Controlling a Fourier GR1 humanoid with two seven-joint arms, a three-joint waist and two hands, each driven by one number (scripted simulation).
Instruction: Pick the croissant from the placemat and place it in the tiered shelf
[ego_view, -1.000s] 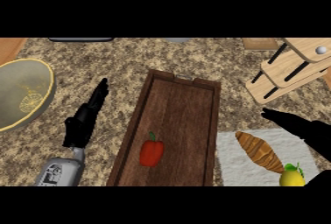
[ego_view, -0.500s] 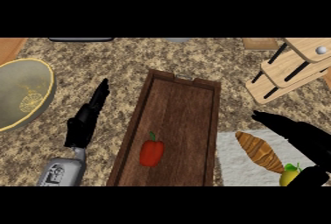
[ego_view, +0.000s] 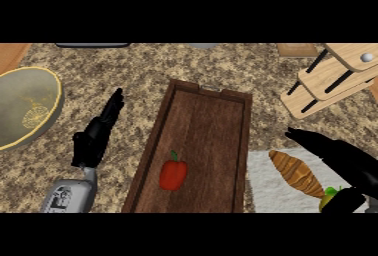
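Note:
A golden-brown croissant (ego_view: 295, 172) lies on a pale grey placemat (ego_view: 266, 187) at the lower right. My right hand (ego_view: 341, 159) hovers just right of and above it, fingers straight and pointing up-left, thumb low near a yellow-green fruit (ego_view: 330, 198); it holds nothing. The wooden tiered shelf (ego_view: 334, 77) stands at the upper right. At the left, my left hand (ego_view: 96, 137) rests open with fingers pointing up, away from everything.
A long wooden tray (ego_view: 210, 110) runs down the middle with a red bell pepper (ego_view: 173, 174) in it. A large yellow-rimmed bowl (ego_view: 22, 107) sits at the far left. The counter is speckled stone.
My right hand has moved left and down, closing in on the croissant and partly covering the yellow-green fruit. The left hand and the croissant have not moved.

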